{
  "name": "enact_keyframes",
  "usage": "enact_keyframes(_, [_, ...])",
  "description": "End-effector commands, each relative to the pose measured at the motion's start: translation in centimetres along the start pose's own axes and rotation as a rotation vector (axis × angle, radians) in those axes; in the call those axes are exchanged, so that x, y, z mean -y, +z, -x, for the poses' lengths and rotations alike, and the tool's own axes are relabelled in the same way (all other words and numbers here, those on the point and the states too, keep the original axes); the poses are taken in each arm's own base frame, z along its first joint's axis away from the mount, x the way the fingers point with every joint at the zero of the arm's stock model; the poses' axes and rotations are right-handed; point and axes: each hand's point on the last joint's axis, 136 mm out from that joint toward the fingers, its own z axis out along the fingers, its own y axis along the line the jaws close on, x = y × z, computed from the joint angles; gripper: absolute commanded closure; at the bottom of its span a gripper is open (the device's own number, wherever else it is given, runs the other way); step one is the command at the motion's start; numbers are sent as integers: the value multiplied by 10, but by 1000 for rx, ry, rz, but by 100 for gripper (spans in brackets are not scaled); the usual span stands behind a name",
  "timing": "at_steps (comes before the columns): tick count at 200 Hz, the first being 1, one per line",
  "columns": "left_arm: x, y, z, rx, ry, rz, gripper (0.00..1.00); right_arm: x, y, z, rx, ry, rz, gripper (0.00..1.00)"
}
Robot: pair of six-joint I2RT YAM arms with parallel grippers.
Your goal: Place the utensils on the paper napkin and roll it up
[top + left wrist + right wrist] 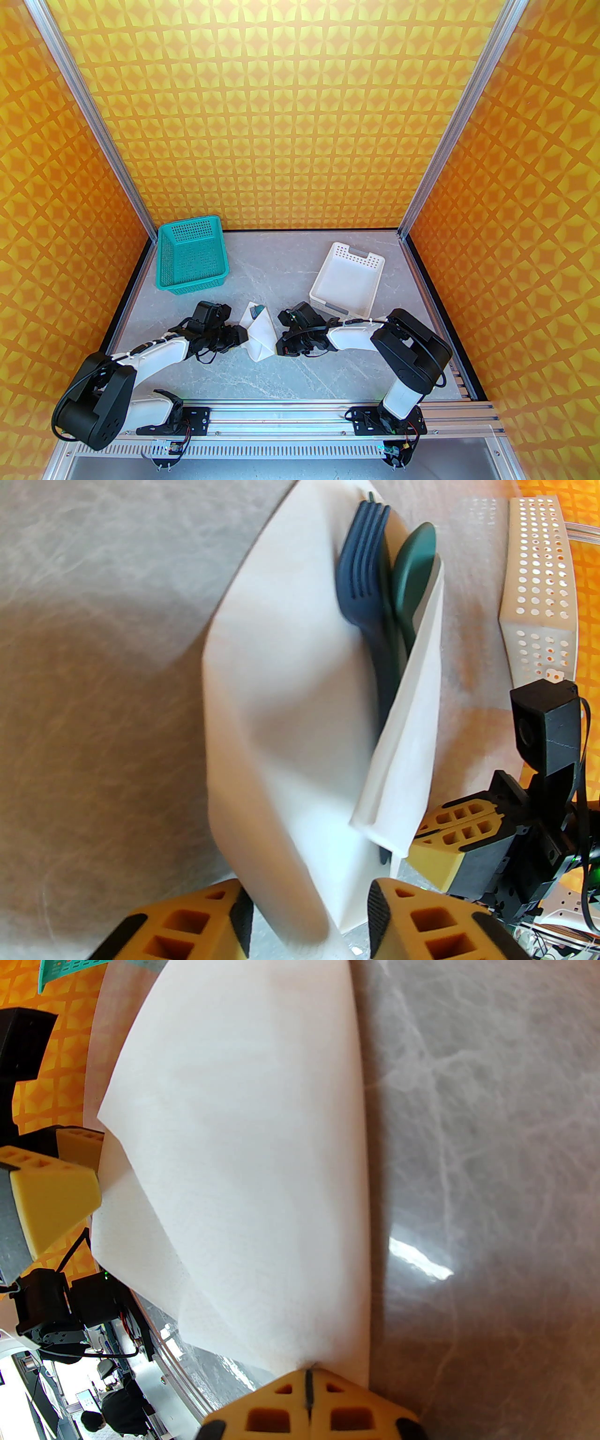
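Note:
The white paper napkin [261,337] is folded loosely over the dark teal utensils [255,310] at the table's middle. In the left wrist view the fork [363,573] and spoon [415,573] heads stick out of the napkin [281,691]; their handles are wrapped. My left gripper [240,335] is at the napkin's left side. Its jaws [309,916] stand apart, with a bulging fold of napkin between them. My right gripper [308,1372] is shut, pinching the edge of the napkin [243,1147] on the right side [280,338].
A teal perforated basket [192,255] stands at the back left. A white perforated tray [347,281] sits at the back right, close behind the right wrist. Bare grey table stretches in front of the napkin toward the arm bases.

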Motion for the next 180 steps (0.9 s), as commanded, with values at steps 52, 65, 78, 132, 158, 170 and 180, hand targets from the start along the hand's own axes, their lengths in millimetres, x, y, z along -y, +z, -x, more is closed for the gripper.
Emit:
enact_keyframes(52, [-5, -1, 10, 35, 10, 50, 54, 58, 6, -32, -70, 87, -221, 100])
enact_keyframes(65, [-10, -2, 14, 50, -4, 64, 54, 58, 6, -31, -67, 86, -222, 100])
enact_keyframes(78, [-14, -3, 19, 68, -28, 64, 56, 59, 6, -31, -69, 86, -224, 100])
enact_keyframes(132, [-14, -4, 25, 75, -33, 58, 64, 58, 6, -31, -71, 84, -227, 100])
enact_keyframes(158, [-15, -8, 20, 67, -33, 61, 65, 59, 6, -31, -71, 85, -228, 100])
enact_keyframes(170, [-18, -12, 19, 73, -39, 63, 64, 59, 7, -31, -72, 83, -229, 100])
enact_keyframes(180, [-18, -15, 19, 77, -39, 57, 63, 58, 7, -30, -70, 83, -228, 100])
